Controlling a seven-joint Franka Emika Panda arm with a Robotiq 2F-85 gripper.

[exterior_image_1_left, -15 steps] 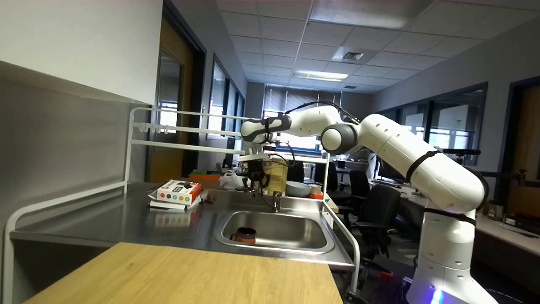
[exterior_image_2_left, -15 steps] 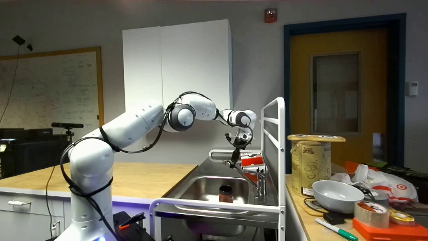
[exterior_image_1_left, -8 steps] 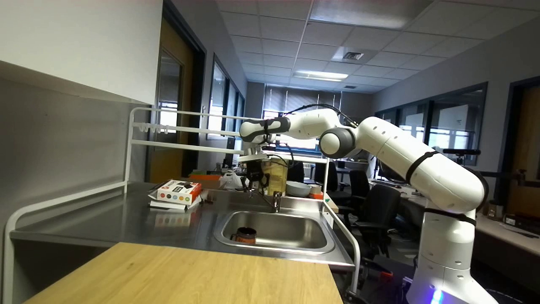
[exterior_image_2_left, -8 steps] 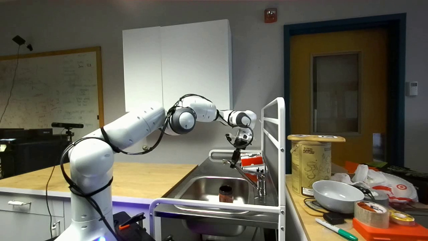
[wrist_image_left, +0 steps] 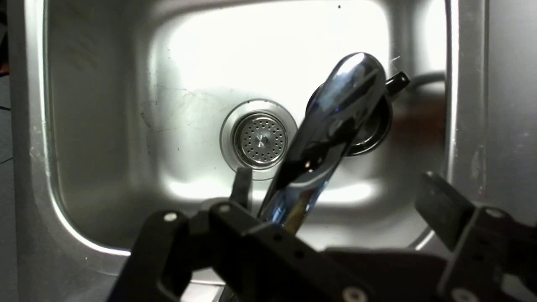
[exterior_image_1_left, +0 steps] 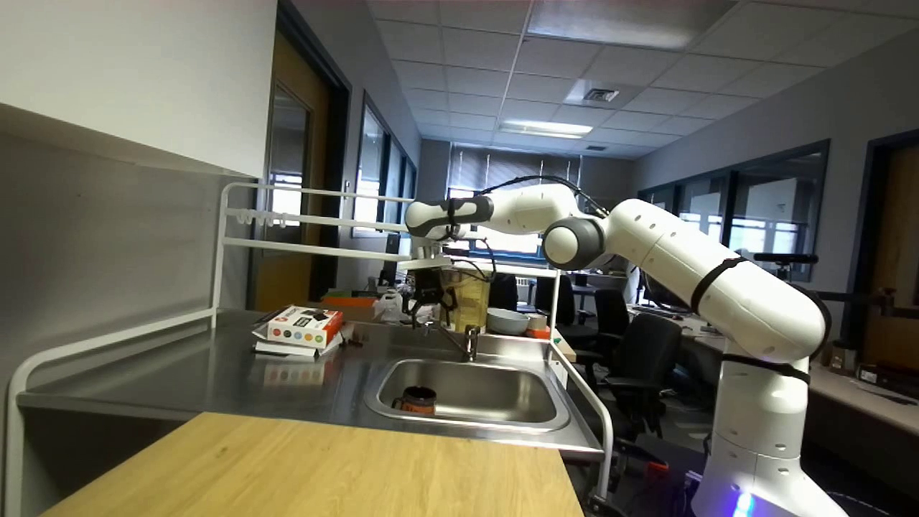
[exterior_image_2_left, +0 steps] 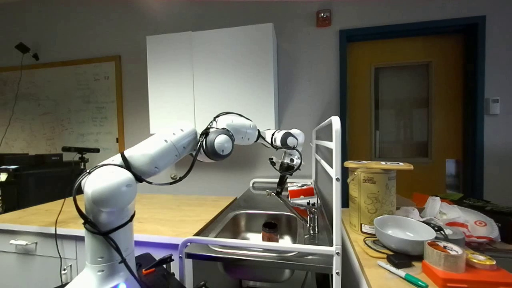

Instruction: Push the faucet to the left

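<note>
Wrist view, left to right. Sink (wrist_image_left: 35,159): steel, held a round drain (wrist_image_left: 261,140). Faucet (wrist_image_left: 331,121): slanted over the sink, right of the drain. Gripper (wrist_image_left: 335,184): fingers stood spread, one either side of the faucet; contact was unclear. Mug (wrist_image_left: 379,131): stood in the sink, partly beneath the faucet.
</note>
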